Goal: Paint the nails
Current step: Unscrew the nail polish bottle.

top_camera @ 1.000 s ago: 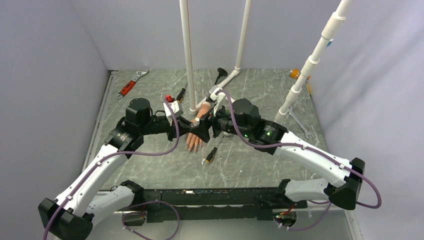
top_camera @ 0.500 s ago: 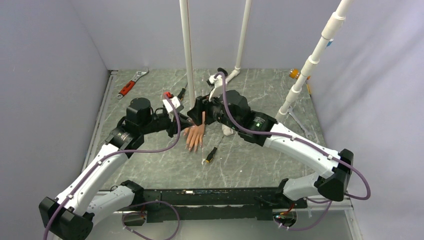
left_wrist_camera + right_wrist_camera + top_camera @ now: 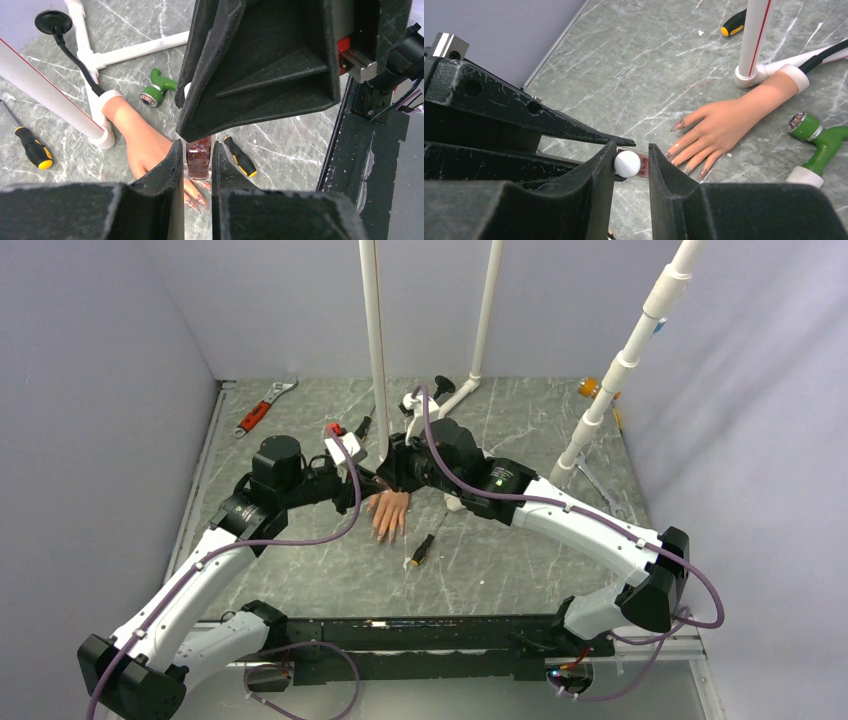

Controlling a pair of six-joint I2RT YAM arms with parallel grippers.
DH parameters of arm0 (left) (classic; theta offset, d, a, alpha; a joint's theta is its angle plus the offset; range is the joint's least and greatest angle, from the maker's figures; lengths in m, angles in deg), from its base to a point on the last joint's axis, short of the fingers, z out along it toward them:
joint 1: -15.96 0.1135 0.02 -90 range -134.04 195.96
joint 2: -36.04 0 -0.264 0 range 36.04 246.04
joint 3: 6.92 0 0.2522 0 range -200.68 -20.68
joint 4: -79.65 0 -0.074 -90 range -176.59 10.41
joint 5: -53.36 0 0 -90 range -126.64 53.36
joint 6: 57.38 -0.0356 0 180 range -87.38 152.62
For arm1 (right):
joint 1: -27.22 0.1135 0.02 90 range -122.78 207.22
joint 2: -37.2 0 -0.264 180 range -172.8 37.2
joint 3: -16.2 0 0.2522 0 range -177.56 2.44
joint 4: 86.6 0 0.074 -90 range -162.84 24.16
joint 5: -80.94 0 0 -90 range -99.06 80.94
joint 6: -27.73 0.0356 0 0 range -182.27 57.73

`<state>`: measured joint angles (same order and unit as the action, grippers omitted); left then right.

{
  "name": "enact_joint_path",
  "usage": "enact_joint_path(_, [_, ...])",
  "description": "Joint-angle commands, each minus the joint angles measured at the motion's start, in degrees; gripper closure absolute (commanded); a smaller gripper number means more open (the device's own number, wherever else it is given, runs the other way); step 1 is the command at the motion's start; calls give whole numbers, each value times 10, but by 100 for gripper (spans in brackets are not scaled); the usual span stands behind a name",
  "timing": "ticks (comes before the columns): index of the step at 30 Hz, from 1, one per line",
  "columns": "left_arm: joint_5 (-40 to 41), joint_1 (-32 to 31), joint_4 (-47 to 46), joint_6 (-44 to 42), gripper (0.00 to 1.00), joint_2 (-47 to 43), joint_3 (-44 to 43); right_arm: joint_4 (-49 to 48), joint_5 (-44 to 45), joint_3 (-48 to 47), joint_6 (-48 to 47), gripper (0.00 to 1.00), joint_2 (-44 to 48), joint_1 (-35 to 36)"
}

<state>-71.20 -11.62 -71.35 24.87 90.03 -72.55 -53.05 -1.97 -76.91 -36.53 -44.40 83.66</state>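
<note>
Your left pincer is clamping the polish bottle. Your right pincer is bracketing its white cap, not quite closed. The nails are lying on the table, at 6 o'clock from both pincers.

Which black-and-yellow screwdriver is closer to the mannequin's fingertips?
The near screwdriver, lying just beside the mannequin hand; the far screwdriver sits beyond the white pipe.

1. Nails: long, pointed, pale. Streaks of reddish-brown, glittery colour show on the thumb and finger tips.
2. They tip a peach mannequin hand lying palm down, flat on the grey marbled table, fingers slightly spread.
3. From above, the fingertips point toward the near edge; the white wrist cuff is at the far end.
</note>
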Motion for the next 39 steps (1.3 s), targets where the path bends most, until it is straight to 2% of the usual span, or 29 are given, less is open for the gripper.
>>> enact_joint_path(1, [4,-2,-29,8,100,-12,-20,2,-15,-15,-1,71,4,2])
enact_joint_path(6, [2,-1,-31,9,100,-12,-18,-1,-18,-9,-8,100,4,2])
enact_joint_path(10, [-7,-1,-30,6,100,-12,-18,-19,-40,7,-28,100,10,1])
enact_joint_path(14, [-47,-2,-35,3,100,-14,-14,-58,-110,54,-79,100,31,2])
enact_joint_path(25, [-223,-1,-43,-12,100,-3,-13,-103,-213,149,-170,100,95,0])
enact_joint_path(32, [-250,-1,-37,-16,100,2,-17,-103,-262,177,-215,100,127,-5])
enact_joint_path(39, [-261,-2,-40,-17,100,2,-16,-102,-281,183,-219,100,125,-8])
